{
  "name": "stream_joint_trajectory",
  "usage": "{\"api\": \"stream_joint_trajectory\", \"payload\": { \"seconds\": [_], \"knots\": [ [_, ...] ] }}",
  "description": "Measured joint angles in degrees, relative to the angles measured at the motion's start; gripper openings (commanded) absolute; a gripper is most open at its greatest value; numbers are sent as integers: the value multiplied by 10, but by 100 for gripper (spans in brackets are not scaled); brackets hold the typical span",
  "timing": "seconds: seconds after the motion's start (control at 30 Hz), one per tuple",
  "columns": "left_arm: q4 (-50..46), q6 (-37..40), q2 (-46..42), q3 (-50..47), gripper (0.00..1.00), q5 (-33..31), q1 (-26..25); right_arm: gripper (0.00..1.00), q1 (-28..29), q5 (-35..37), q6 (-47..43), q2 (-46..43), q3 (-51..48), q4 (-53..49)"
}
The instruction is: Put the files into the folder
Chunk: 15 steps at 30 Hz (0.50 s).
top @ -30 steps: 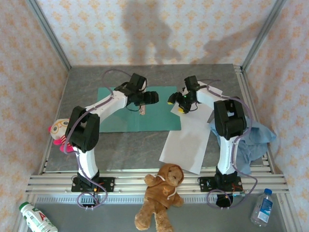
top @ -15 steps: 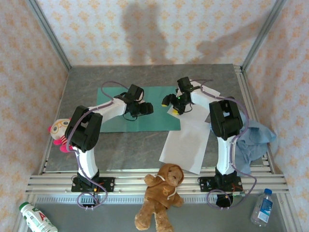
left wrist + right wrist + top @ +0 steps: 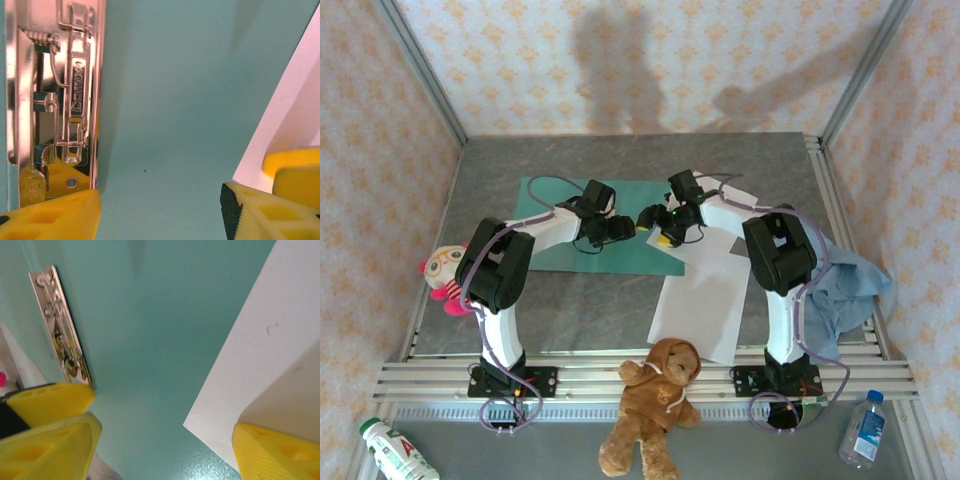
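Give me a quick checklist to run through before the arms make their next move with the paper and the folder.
1. Folder open, inside face up: ok; its metal clip shows.
2. Left gripper open: ok, fingers apart over the folder.
3. Right gripper open: ok, nothing pinched between its fingers.
4. White sheet inside the folder: not ok; a corner overlaps the folder's right side, the rest lies on the table.
5. Second sheet located: cannot tell; the white area may be one sheet or two stacked.
6. Clip raised to take paper: cannot tell.
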Motion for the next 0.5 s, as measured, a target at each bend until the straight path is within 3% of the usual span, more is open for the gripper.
{"api": "stream_joint_trajectory", "payload": {
  "seconds": [0.33,0.5],
  "knots": [
    [-14,0,-9,26,65,8,8,76,7,-21,-1,-82,-10,-66],
    [-36,3,-9,71,65,3,0,76,-46,-14,-34,-148,2,-122]
  ]
}}
